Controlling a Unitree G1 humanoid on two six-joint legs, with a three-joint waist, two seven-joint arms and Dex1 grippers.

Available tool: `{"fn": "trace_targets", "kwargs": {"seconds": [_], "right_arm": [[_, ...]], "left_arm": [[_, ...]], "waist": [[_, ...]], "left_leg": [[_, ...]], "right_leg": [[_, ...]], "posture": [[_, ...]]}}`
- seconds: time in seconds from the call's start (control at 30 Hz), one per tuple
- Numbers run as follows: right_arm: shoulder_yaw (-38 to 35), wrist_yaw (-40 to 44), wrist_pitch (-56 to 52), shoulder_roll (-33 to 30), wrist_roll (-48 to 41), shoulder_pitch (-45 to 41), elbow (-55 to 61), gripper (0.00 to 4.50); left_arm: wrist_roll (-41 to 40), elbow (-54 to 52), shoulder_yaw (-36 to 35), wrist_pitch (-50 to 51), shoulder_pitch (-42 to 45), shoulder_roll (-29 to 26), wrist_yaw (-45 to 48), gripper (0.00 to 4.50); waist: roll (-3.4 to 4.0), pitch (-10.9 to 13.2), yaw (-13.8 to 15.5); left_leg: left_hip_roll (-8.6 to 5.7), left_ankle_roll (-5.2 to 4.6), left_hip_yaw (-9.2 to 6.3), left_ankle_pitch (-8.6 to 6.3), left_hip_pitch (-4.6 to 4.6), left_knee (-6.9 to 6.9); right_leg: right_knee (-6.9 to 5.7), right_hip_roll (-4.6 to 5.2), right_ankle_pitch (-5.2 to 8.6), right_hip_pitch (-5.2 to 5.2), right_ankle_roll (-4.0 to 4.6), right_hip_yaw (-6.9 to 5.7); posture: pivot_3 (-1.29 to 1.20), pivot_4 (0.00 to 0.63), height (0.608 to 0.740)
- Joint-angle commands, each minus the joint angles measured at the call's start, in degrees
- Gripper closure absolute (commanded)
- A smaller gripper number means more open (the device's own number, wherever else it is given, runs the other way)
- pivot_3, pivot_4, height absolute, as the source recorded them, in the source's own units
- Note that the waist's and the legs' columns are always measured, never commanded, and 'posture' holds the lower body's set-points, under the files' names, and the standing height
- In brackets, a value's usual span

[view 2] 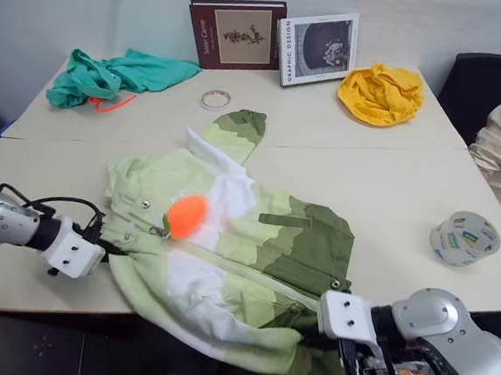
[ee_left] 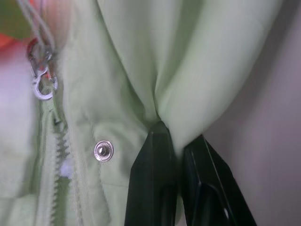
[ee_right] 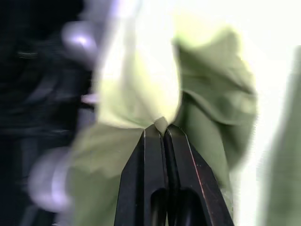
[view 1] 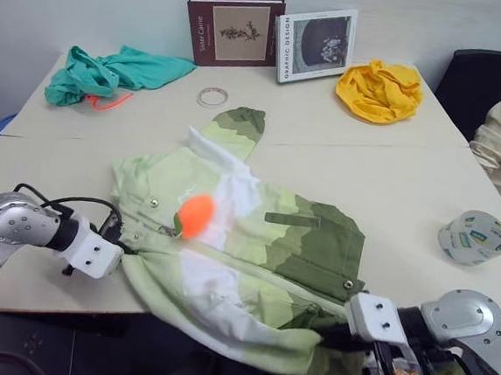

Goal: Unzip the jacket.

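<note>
- The jacket (view 1: 254, 249) had wavy bands of pale lime green, white and olive green, with silver snaps (ee_left: 103, 150).
- An orange charm (view 1: 196, 214) lay on its white band.
- One cloth (view 1: 111, 74) was teal green, with an orange cord (view 1: 109, 102) beside it.
- Another cloth (view 1: 380, 90) was yellow.
- One book (view 1: 234, 32) was dark red with a beige panel; the other book (view 1: 316, 44) was white and grey.
- The table (view 1: 409, 184) was cream.
- The gripper fingers (ee_left: 155, 179) were black.

Grey-white book (view 1: 316, 44) standing at table's far edge, just right of the maroon book (view 1: 235, 31): spine reads "GRAPHIC DESIGN", vertical. Maroon book cover has pale vertical lettering, "Sister Carrie". Tape roll (view 1: 474, 236), well right of grey-white book & nearer: green labels, unreadable.
</note>
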State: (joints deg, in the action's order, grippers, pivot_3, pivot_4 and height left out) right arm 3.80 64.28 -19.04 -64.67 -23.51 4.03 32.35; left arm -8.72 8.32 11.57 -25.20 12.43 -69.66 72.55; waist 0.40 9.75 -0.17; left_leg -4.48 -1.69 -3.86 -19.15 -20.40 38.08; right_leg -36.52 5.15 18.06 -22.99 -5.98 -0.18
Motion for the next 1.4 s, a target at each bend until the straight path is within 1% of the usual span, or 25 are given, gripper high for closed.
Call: {"fn": "trace_targets", "kwargs": {"seconds": [0.03,0.07,0.13,0.2,0.3,0.37,0.4,0.47,0.5,0.53,0.57,0.67,0.73,0.77,0.87,0.9,0.93,1.0,1.07,1.13,1.27,1.4], "right_arm": [[-3.73,2.03,2.07,-1.46,1.05,-0.51,-1.88,4.50],[-4.12,2.32,1.89,-1.31,1.02,-0.81,-2.31,4.50],[-5.28,3.71,1.42,-1.56,0.52,-2.09,-3.82,4.50],[-6.55,5.20,0.69,-2.11,-0.17,-3.27,-5.09,4.50],[-9.67,8.63,-3.04,-4.01,-3.76,-4.99,-6.29,3.86],[-11.93,10.48,-4.39,-4.89,-5.94,-5.90,-6.44,3.23],[-13.19,11.00,-5.35,-5.13,-7.36,-7.24,-6.63,2.88],[-15.11,11.77,-7.57,-5.15,-11.07,-11.56,-7.04,2.25],[-15.41,12.15,-8.74,-5.06,-12.80,-13.89,-7.27,1.79],[-15.42,12.61,-9.51,-4.92,-14.14,-16.09,-7.49,1.60],[-15.34,12.93,-10.06,-4.81,-14.87,-17.47,-7.64,1.60],[-8.67,11.79,-10.48,-0.27,-13.72,-28.42,-9.44,1.60],[-0.82,8.80,-4.21,6.46,-4.59,-35.69,-12.91,1.60],[3.17,7.24,1.03,9.81,1.60,-38.62,-15.58,1.60],[14.92,3.14,23.53,18.30,21.34,-45.69,-27.26,1.60],[17.31,2.35,28.96,20.44,24.90,-47.26,-30.63,1.60],[18.81,1.36,31.57,22.81,26.75,-48.51,-33.23,1.60],[21.12,-1.07,35.59,28.22,29.20,-50.94,-38.07,1.60],[23.00,-2.67,39.62,32.77,31.50,-52.82,-42.10,1.60],[23.98,-3.01,41.94,35.94,32.15,-53.68,-44.10,1.60],[25.69,-2.10,45.30,39.44,32.13,-53.66,-44.50,1.60],[26.59,-1.80,46.51,42.17,32.26,-53.61,-46.21,1.60]], "left_arm": [[-5.95,-7.87,-0.87,10.96,-4.41,-1.35,4.25,3.90],[-6.87,-9.35,-1.66,13.04,-5.19,-1.39,4.43,3.68],[-8.43,-12.46,-3.22,17.21,-6.51,-1.69,4.99,3.06],[-8.51,-14.13,-4.46,19.33,-7.30,-1.72,5.20,2.44],[-8.13,-15.16,-6.17,20.82,-8.48,-1.34,5.27,1.53],[-9.28,-15.67,-7.92,22.52,-9.74,-0.95,5.32,0.92],[-10.96,-15.87,-9.50,24.24,-10.65,-0.96,5.61,0.58],[-17.75,-16.98,-14.34,31.84,-12.12,-1.84,7.13,0.02],[-21.10,-17.41,-16.66,35.50,-12.16,-2.37,8.18,0.00],[-23.88,-17.68,-18.82,38.58,-12.01,-2.87,9.27,0.00],[-25.36,-17.92,-20.23,40.48,-11.92,-3.08,9.97,0.00],[-30.69,-15.36,-24.38,48.12,-6.61,-5.40,13.01,0.00],[-31.08,-12.97,-23.42,50.85,-0.59,-5.56,13.36,0.00],[-30.02,-11.84,-22.00,51.19,2.19,-5.37,13.64,0.00],[-21.91,-7.84,-15.42,46.04,9.02,-4.21,16.09,0.00],[-19.88,-6.62,-13.51,44.63,10.94,-3.57,16.68,0.00],[-18.52,-5.59,-11.77,44.37,12.92,-2.80,16.97,0.00],[-16.33,-4.03,-8.58,44.04,16.74,-0.84,17.60,0.00],[-14.07,-3.08,-5.69,42.88,19.37,0.72,18.54,0.00],[-12.21,-2.70,-3.71,41.27,20.93,2.14,18.40,0.00],[-12.76,-5.14,-2.05,42.83,21.63,3.84,18.73,0.00],[-13.62,-7.74,-1.27,43.22,19.91,2.67,19.75,0.00]], "waist": [[0.00,0.00,0.12],[0.00,0.00,0.14],[-0.01,0.00,0.15],[-0.03,0.02,0.23],[-0.03,0.06,0.33],[-0.07,0.08,0.32],[-0.07,0.08,0.32],[-0.10,0.13,0.16],[-0.14,0.16,0.13],[-0.17,0.18,0.13],[-0.17,0.20,0.10],[-0.22,0.24,0.03],[-0.26,0.22,-0.09],[-0.27,0.21,-0.13],[-0.30,0.23,-0.29],[-0.30,0.23,-0.31],[-0.30,0.23,-0.18],[-0.34,0.26,-0.14],[-0.47,0.33,-0.64],[-0.48,0.33,-1.32],[-0.48,0.33,-1.69],[-0.49,0.33,-1.74]], "left_leg": [[0.00,-0.05,0.00,-0.04,-0.07,0.00],[-0.01,-0.13,0.00,-0.12,-0.19,0.03],[-0.06,-0.25,0.00,-0.20,-0.43,0.12],[-0.10,-0.28,0.00,-0.22,-0.83,0.33],[-0.12,-0.29,0.00,-0.21,-0.84,0.46],[-0.07,-0.26,-0.01,-0.18,-0.80,0.44],[-0.05,-0.22,-0.02,-0.17,-0.80,0.42],[-0.01,-0.15,-0.03,-0.12,-0.78,0.35],[0.02,-0.11,-0.03,-0.08,-0.77,0.30],[0.05,-0.08,-0.03,-0.07,-0.77,0.28],[0.11,-0.06,-0.04,-0.05,-0.75,0.25],[0.18,0.10,-0.04,0.03,-0.72,0.19],[0.19,0.19,-0.07,0.07,-0.69,0.14],[0.20,0.21,-0.07,0.07,-0.67,0.14],[0.14,0.26,0.06,0.10,-0.76,0.14],[0.07,0.28,0.09,0.14,-0.87,0.08],[0.05,0.29,0.21,0.14,-0.87,0.11],[0.06,0.30,0.28,0.14,-1.27,0.17],[0.10,0.31,0.27,0.13,-1.37,0.24],[0.10,0.31,0.23,0.13,-1.47,0.34],[0.09,0.30,-0.04,0.03,-1.79,0.93],[0.15,0.34,-0.04,0.04,-1.78,1.09]], "right_leg": [[0.02,-0.01,0.00,-0.06,0.00,0.00],[0.04,-0.01,0.00,-0.15,0.00,-0.01],[0.11,0.01,0.00,-0.30,0.00,0.01],[0.14,0.02,-0.01,-0.56,-0.01,0.01],[0.43,0.04,-0.01,-0.48,-0.02,0.00],[0.46,0.04,-0.02,-0.44,-0.04,-0.01],[0.46,0.04,-0.03,-0.44,-0.05,-0.01],[0.45,0.03,-0.04,-0.45,-0.06,-0.03],[0.44,0.03,-0.04,-0.48,-0.07,-0.03],[0.43,0.01,-0.04,-0.49,-0.07,-0.04],[0.44,-0.01,-0.04,-0.48,-0.07,-0.06],[0.43,-0.07,-0.04,-0.51,-0.07,-0.07],[0.45,-0.11,-0.04,-0.53,-0.06,-0.09],[0.45,-0.14,-0.05,-0.52,-0.06,-0.09],[0.24,-0.20,-0.04,-0.75,-0.04,-0.01],[0.03,-0.20,-0.03,-0.96,-0.04,0.07],[-0.28,-0.23,0.01,-1.14,0.05,0.19],[-0.65,-0.30,0.03,-1.63,0.09,0.20],[-0.66,-0.35,0.03,-1.71,0.10,0.16],[-0.60,-0.35,0.03,-1.72,0.10,0.11],[-0.61,-0.36,0.02,-1.70,0.11,-0.09],[-0.84,-0.39,0.02,-1.70,0.10,-0.06]], "posture": [[0.00,0.150,0.740],[0.00,0.150,0.740],[0.00,0.150,0.740],[0.00,0.150,0.740],[0.00,0.150,0.740],[0.00,0.150,0.740],[0.00,0.150,0.740],[0.00,0.150,0.740],[0.00,0.150,0.740],[0.00,0.150,0.740],[0.00,0.150,0.740],[0.00,0.150,0.740],[0.00,0.150,0.740],[0.00,0.150,0.740],[0.00,0.150,0.740],[0.00,0.150,0.740],[0.00,0.150,0.740],[0.00,0.150,0.740],[0.00,0.150,0.740],[0.00,0.150,0.740],[0.00,0.150,0.740],[0.00,0.150,0.740]]}}
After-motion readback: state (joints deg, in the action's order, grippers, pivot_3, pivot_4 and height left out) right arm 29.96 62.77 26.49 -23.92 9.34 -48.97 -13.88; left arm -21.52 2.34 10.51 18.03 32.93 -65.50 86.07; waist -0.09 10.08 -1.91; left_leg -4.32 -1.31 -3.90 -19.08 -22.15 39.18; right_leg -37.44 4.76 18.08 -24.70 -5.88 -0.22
